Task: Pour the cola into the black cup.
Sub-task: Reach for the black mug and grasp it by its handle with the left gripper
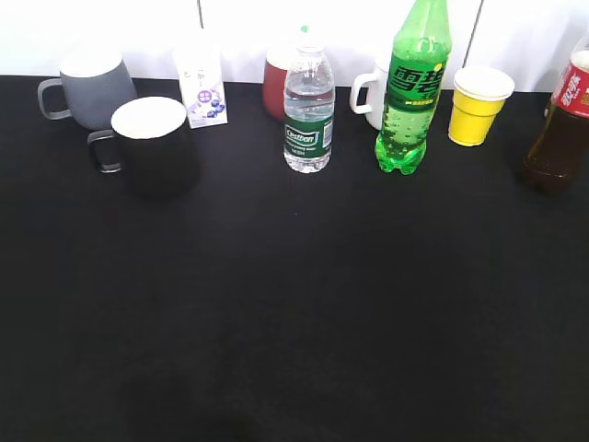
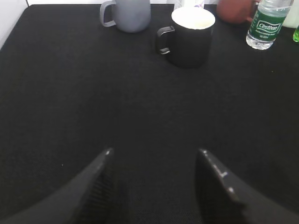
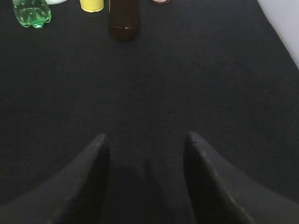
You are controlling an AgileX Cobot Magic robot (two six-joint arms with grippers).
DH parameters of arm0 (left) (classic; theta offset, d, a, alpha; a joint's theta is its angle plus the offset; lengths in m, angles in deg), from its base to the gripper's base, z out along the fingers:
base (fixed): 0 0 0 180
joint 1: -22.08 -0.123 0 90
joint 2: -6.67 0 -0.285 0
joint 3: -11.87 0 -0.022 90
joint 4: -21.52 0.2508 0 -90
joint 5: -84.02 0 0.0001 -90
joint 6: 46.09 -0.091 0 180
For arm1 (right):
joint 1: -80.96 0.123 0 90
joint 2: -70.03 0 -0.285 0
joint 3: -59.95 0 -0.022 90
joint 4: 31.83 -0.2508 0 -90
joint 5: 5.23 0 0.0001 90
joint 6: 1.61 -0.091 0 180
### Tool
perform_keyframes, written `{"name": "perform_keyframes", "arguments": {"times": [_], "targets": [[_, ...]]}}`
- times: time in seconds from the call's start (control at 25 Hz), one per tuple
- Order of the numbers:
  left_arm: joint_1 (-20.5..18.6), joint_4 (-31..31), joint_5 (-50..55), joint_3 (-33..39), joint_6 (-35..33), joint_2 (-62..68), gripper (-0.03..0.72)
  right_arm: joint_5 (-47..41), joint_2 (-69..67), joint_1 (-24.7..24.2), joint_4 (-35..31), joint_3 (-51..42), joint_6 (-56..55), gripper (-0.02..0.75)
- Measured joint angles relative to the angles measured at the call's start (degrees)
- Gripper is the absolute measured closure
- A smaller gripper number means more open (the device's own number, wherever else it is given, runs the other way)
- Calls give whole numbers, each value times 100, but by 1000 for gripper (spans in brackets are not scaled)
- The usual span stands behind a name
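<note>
- Exterior view, far left of the black surface (image 1: 294, 313): grey mug (image 1: 92, 87), handle to the left, contents not visible.
- Just in front and to its right: black cup (image 1: 155, 145), white inside, handle to the left, upright; looks empty in the left wrist view.
- Behind it, against the white wall: small white carton (image 1: 202, 87) with a blue-and-purple print.
- Near the middle: clear water bottle (image 1: 308, 110) with a green label, upright, roughly half full of clear liquid; dark red mug (image 1: 274, 87) partly hidden behind it.
- Right of the middle: tall green soda bottle (image 1: 413, 87), upright, holding green liquid; white mug (image 1: 371, 95) behind it, handle to the left.
- Further right: yellow paper cup (image 1: 479, 104), upright, inside not visible.
- Far right edge: cola (image 1: 560, 129), upright, red label, dark brown liquid, cut off by the frame.
- Left tool (image 2: 156, 154): spread wide apart, gripping nothing, well above bare surface, well apart from the black cup, which stands ahead and slightly right.
- Right tool (image 3: 145, 136): spread wide apart, gripping nothing, well apart from the cola, which stands far ahead and slightly left.
</note>
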Motion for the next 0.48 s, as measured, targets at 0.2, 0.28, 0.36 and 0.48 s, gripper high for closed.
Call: {"name": "perform_keyframes", "arguments": {"times": [0.2,0.28,0.36,0.48], "targets": [[0,0,0,0,0,0,284,0,0,0,0,0,0,342],[0,0,0,0,0,0,298,5,0,0,0,0,0,342],[0,0,0,0,0,0,326,5,0,0,0,0,0,341],[0,0,0,0,0,0,352,5,0,0,0,0,0,341]]}}
